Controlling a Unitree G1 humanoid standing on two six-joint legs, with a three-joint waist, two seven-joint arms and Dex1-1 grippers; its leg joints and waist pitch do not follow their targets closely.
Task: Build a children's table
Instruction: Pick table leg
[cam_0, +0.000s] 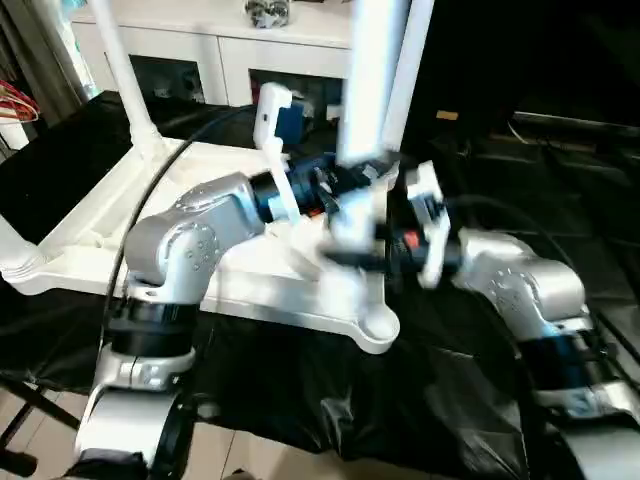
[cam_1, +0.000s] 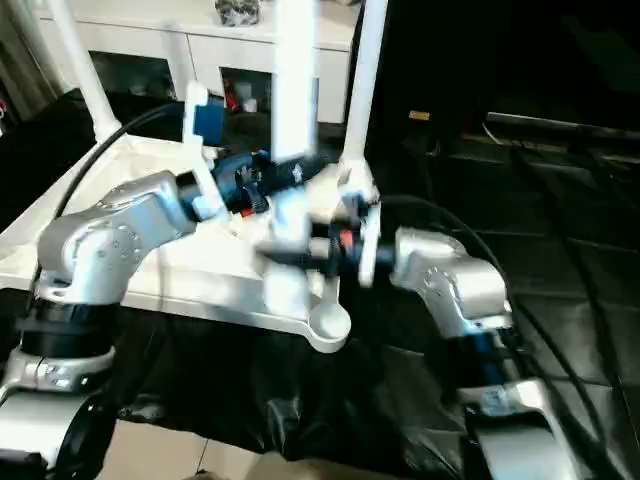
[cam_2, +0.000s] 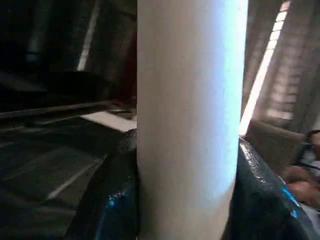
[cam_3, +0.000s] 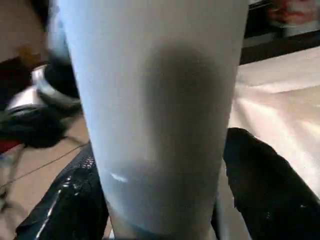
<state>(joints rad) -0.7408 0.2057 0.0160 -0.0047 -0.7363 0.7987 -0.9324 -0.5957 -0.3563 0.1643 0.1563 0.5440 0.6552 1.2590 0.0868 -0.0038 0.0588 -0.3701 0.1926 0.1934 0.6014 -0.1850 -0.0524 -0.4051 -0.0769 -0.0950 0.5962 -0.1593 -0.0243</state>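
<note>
1. White plastic rectangular tabletop (cam_0: 90, 215) lies upside down on the black-draped surface (cam_0: 400, 400). Round corner socket (cam_0: 378, 325) at the near corner stands empty.
2. Four long white tapered tube legs stand upright: far-left leg (cam_0: 120, 60), far-right leg (cam_0: 410, 70), near-left leg, held leg (cam_0: 372, 80).
3. Left gripper (cam_2: 185, 200): fingers (cam_2: 112, 200) pressed against both sides of the held leg.
4. Right gripper (cam_3: 160, 200): fingers (cam_3: 260, 190) straddle the same leg; one side shows a small gap, grip unclear.
</note>
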